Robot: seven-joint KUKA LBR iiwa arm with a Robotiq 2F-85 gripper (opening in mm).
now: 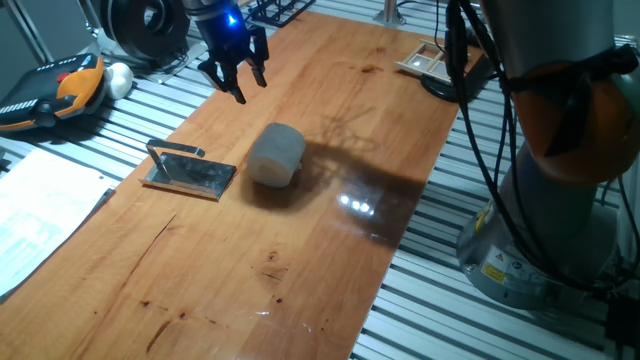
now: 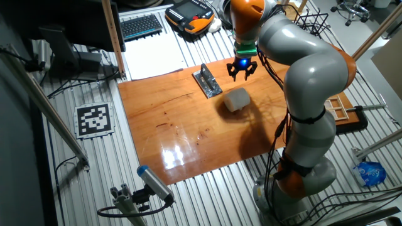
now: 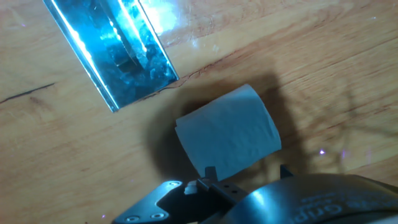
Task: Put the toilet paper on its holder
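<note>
The toilet paper (image 1: pixel 275 154) lies on its side on the wooden surface (image 1: pixel 300 250), just beside the holder (image 1: pixel 190 172) but apart from it. The holder's metal plate lies flat, its thin raised bar (image 1: pixel 175 150) on the side away from the roll. The gripper (image 1: pixel 234 72) hangs above the surface, beyond both, its fingers (image 1: pixel 237 84) spread apart and holding nothing. A pale wooden tray (image 1: pixel 425 60) sits at the far edge.
</note>
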